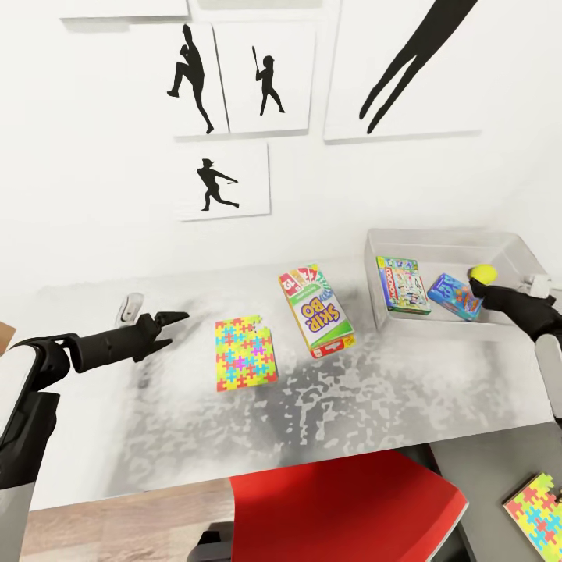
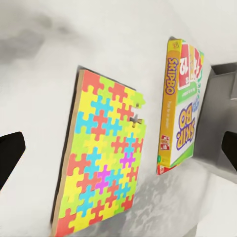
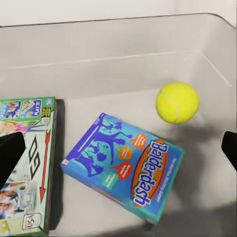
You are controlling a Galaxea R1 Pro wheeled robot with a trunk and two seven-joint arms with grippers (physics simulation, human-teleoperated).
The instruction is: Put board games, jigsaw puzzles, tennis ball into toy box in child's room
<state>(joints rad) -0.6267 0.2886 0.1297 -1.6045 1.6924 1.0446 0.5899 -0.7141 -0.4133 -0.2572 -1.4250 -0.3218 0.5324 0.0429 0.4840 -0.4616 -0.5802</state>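
Left claw (image 1: 170, 321): fingers spread apart, gripping nothing, hovering low over the worktop (image 1: 328, 406) at about 9 o'clock in the head view, tips aimed toward the puzzle.
Right claw (image 1: 485, 290): over the tray's far-right part at about 3 o'clock; dark fingertips parted at both edges of the right wrist view, nothing between them; ball just beside the tips in the head view.
Tennis ball (image 3: 177, 102): yellow, inside the tray near its right wall, apart from the blue box; shadow on the tray floor beneath it.
Blue game box (image 3: 123, 165): "Balderdash" print, flat on the tray floor, turned at an angle, between ball and green box.
Green-white game box (image 1: 403, 285): flat in the tray's left half, just beside the blue box, not touching it.
Tray (image 1: 437, 236): shallow, light grey, flared walls, on the worktop at about 2 o'clock.
Skip-Bo box (image 1: 316, 309): white, green and red, flat on the worktop near centre, just left of the tray, apart from it.
Puzzle on worktop (image 1: 245, 351): bright multicoloured square, flat, between left claw and Skip-Bo box, touching neither.
Second puzzle (image 1: 537, 514): on a lower dark grey surface at about 5 o'clock, partly cut by the frame.
Chair (image 1: 343, 507): red seat, tucked under the worktop's near edge at 6 o'clock.
Wall pictures (image 1: 226, 78): black silhouettes of ball players on white panels, at 12 o'clock.
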